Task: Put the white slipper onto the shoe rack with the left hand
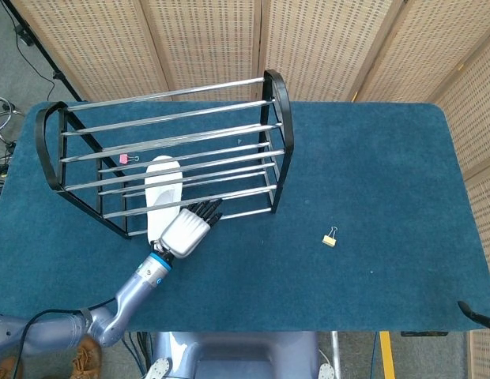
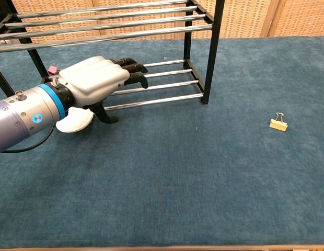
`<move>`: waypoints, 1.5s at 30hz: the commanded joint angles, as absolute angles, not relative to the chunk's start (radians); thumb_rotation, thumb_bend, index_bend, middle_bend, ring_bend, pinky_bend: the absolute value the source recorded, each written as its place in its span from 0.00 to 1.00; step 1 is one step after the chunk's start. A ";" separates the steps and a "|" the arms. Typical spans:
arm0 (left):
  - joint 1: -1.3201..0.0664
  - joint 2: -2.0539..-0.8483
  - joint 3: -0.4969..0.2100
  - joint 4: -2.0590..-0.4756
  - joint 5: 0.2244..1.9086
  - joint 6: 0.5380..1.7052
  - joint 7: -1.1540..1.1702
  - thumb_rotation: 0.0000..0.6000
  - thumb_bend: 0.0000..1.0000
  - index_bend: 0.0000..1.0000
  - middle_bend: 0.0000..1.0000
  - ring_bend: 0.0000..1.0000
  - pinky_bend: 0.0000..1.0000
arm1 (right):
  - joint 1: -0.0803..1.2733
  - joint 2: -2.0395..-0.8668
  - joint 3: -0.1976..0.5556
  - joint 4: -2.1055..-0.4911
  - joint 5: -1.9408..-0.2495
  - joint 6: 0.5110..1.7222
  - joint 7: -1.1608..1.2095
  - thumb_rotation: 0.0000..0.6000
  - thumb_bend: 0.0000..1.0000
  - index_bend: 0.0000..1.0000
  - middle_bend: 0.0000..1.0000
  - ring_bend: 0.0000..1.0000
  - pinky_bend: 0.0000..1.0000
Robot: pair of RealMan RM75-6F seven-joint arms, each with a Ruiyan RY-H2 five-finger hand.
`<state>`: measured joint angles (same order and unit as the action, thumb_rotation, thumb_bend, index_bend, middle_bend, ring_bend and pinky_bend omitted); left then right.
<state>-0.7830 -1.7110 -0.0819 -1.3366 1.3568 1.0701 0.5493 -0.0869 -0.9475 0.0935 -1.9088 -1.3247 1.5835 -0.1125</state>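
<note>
The white slipper (image 1: 161,189) lies lengthwise on the lowest bars of the black and chrome shoe rack (image 1: 278,95), its near end poking out over the front bar. In the chest view only that near end of the slipper (image 2: 74,121) shows, under my left hand. My left hand (image 1: 188,230) hovers just right of the slipper's near end, fingers stretched toward the lower bars and holding nothing. From the chest, the left hand (image 2: 97,83) covers most of the slipper, and its thumb hangs down beside the slipper's tip. The right hand's fingertips show at the right edge of the head view.
A small yellow binder clip (image 1: 330,237) lies on the blue table right of the rack, also seen in the chest view as the binder clip (image 2: 278,124). A pink clip (image 1: 127,159) sits among the rack's bars. The rack's right post (image 2: 211,52) stands close to my fingers.
</note>
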 commanded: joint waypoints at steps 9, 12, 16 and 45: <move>-0.800 -1.619 0.042 -1.374 1.625 1.077 0.119 1.00 0.34 0.26 0.10 0.03 0.20 | -0.086 -0.951 0.093 -1.909 -1.325 1.583 -0.121 1.00 0.00 0.00 0.00 0.00 0.00; -0.791 -1.597 0.086 -1.366 1.712 1.141 -0.001 1.00 0.34 0.26 0.10 0.03 0.20 | -0.086 -0.951 0.092 -1.909 -1.326 1.583 -0.123 1.00 0.00 0.00 0.00 0.00 0.00; -0.756 -1.558 0.143 -1.355 1.812 1.259 -0.097 1.00 0.34 0.28 0.10 0.03 0.20 | -0.086 -0.953 0.091 -1.910 -1.327 1.583 -0.127 1.00 0.00 0.00 0.00 0.00 0.00; -0.234 -1.177 0.297 -1.376 1.735 1.834 -0.182 1.00 0.33 0.20 0.05 0.00 0.20 | -0.096 -0.953 0.079 -1.936 -1.370 1.610 -0.140 1.00 0.00 0.00 0.00 0.00 0.00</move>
